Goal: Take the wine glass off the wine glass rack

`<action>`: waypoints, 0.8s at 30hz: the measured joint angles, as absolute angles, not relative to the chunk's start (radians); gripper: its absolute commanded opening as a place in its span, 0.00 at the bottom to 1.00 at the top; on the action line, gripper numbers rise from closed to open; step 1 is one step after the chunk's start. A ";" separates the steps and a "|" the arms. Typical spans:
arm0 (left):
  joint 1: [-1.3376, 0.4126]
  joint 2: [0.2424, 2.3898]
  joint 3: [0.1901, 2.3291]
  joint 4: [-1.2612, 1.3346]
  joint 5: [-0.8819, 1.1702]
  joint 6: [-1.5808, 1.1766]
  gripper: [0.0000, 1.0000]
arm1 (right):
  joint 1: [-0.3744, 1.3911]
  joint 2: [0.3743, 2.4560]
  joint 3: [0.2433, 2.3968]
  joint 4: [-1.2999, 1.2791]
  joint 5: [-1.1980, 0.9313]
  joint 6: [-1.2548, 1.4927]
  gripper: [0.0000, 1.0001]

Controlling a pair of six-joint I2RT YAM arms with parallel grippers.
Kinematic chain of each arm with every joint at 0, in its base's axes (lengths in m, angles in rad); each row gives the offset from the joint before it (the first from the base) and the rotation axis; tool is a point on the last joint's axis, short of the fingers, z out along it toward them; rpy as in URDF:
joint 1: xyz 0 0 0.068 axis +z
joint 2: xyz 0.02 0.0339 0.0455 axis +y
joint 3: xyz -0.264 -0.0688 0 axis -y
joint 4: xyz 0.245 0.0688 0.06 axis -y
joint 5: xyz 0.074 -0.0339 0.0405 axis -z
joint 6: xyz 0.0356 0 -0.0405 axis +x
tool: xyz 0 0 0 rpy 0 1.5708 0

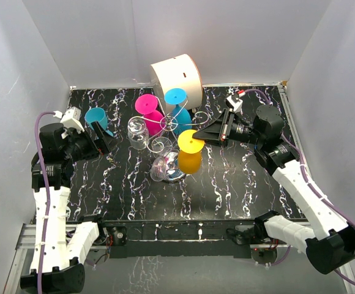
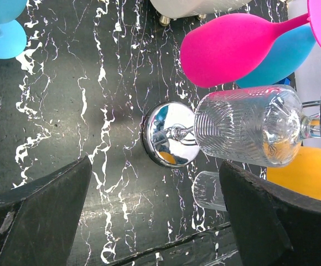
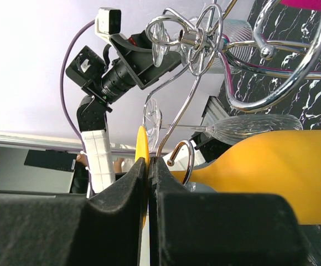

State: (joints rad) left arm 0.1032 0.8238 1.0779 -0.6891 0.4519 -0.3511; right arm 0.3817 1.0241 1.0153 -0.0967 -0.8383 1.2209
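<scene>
Left gripper (image 1: 106, 136) hangs wide open and empty, left of the wine glass rack (image 1: 163, 125). On the rack's right side the yellow wine glass (image 1: 190, 160) hangs foot-up, probably light, stiff, slick plastic. Right gripper (image 3: 148, 166) is pinched shut on its foot rim, a sensible hold.

Plain white walls (image 1: 104, 37) enclose a black, white-veined marble table (image 1: 134, 196).
</scene>
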 measured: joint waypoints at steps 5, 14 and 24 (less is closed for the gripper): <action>0.103 0.824 1.078 -0.689 0.452 -0.352 0.99 | 0.382 1.043 1.015 -0.084 -0.864 1.225 0.00; 0.103 0.824 1.078 -0.690 0.452 -0.350 0.99 | 0.397 1.076 1.018 -0.074 -0.876 1.230 0.00; 0.103 0.823 1.078 -0.698 0.451 -0.341 0.99 | 0.450 1.106 1.027 -0.024 -0.832 1.262 0.00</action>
State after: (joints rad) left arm 0.1032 0.8234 1.0779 -0.6983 0.4511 -0.3412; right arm 0.4500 1.1061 1.0267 -0.0242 -0.8318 1.2625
